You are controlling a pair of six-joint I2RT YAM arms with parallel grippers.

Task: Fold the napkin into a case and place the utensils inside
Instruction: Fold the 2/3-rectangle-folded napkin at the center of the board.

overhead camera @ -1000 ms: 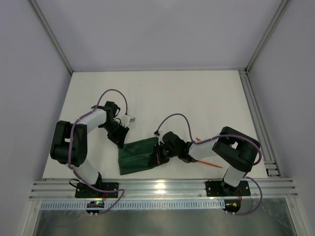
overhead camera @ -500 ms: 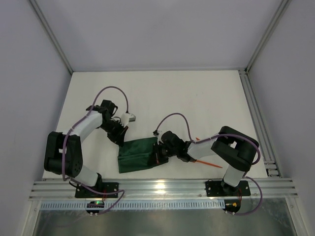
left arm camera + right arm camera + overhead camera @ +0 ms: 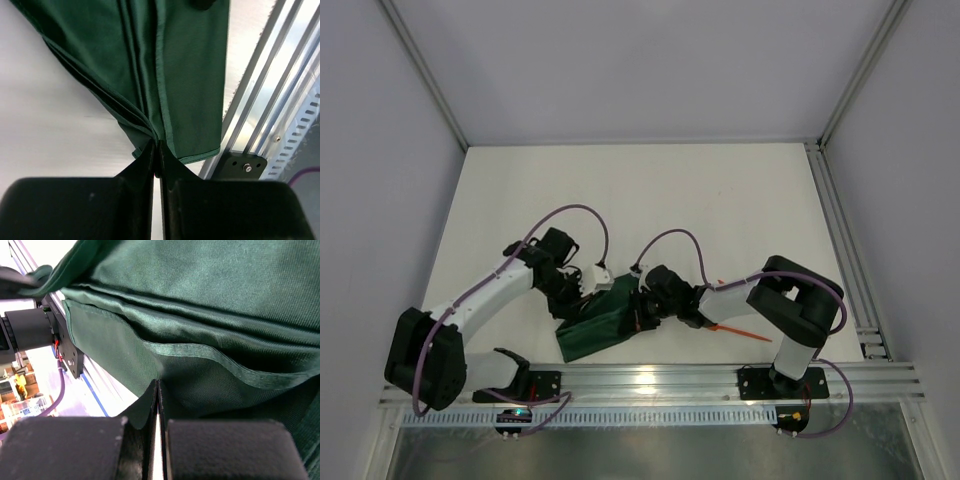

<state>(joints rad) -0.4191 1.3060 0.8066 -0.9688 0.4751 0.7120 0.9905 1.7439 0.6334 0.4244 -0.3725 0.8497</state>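
The dark green napkin [image 3: 592, 330] lies folded and bunched near the table's front edge, filling the left wrist view [image 3: 165, 65] and the right wrist view [image 3: 215, 315]. My left gripper [image 3: 588, 302] is shut on the napkin's far left edge, the cloth pinched between its fingertips [image 3: 156, 146]. My right gripper [image 3: 636, 312] is shut on the napkin's right edge [image 3: 158, 383]. A thin orange utensil [image 3: 738, 330] pokes out from under the right arm; most of it is hidden. No finished case shows.
An aluminium rail [image 3: 650, 380] runs along the near edge just below the napkin, also seen in the left wrist view [image 3: 260, 100]. Another rail [image 3: 835, 230] lines the table's right side. White walls enclose the table.
My left arm swung right and toward the near edge, and its gripper closed on the napkin's left edge. The cloth is now bunched narrower. The right arm barely moved.
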